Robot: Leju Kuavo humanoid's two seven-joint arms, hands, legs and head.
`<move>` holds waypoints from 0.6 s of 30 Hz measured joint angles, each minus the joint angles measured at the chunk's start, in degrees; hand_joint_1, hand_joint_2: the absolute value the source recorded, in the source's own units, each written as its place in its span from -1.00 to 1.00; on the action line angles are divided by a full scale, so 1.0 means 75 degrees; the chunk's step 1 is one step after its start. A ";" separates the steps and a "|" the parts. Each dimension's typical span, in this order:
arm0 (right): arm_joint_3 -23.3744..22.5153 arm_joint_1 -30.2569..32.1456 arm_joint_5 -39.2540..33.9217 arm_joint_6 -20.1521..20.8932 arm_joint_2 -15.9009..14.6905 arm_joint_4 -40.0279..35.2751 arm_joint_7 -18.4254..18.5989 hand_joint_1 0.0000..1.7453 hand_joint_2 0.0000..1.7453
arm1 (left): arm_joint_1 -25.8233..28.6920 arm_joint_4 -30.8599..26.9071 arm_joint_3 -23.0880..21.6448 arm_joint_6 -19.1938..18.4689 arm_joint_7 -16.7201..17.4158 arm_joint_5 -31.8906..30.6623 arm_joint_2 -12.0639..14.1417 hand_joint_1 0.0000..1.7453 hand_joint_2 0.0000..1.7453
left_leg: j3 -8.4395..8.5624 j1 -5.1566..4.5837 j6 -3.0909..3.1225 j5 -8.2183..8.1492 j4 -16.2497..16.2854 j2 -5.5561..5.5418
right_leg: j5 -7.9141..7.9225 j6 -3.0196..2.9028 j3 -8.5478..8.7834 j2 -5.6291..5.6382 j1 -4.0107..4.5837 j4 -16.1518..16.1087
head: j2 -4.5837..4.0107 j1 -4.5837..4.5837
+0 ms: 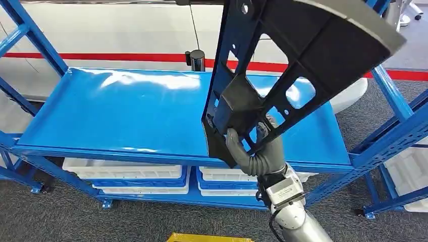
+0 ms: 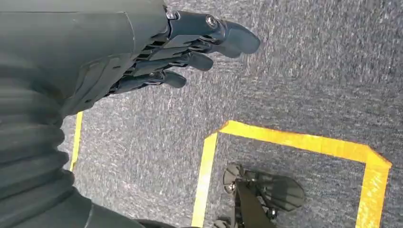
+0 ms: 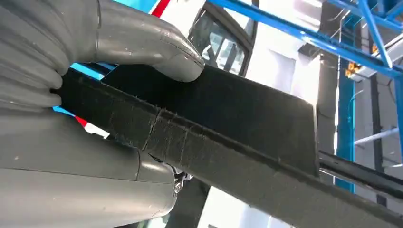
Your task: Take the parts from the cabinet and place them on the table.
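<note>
Black part [image 1: 303, 55], a large flat moulded piece with cut-out openings, ribs and a curved outer edge, is held up in front of the blue metal cabinet [image 1: 383, 146], above its glossy blue shelf [image 1: 126, 113]. The right hand [image 1: 257, 148] grasps it at its lower end, grey fingers wrapped round a bar; in the right wrist view the thumb [image 3: 161, 52] presses on a rough-textured black edge. White bins [image 1: 126, 174] with blue trays sit on the lower shelf; what they hold cannot be made out. The left hand [image 2: 157, 61] hangs over speckled grey carpet [image 2: 304, 85] marked with yellow tape [image 2: 294, 140], its dark fingers spread, holding nothing.
</note>
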 joint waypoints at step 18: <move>-0.0026 0.0199 0.0052 -0.0399 0.0061 -0.0070 0.0129 1.00 1.00 | 0.0000 0.0000 0.0050 -0.0087 0.0029 0.0061 -0.0015 -1.00 1.00 | 0.0057 0.0136 0.0201 0.0082 -0.0178 0.0087 | -0.0887 0.0162 -0.1262 -0.0085 -0.0106 0.2362 | 0.0000 0.0056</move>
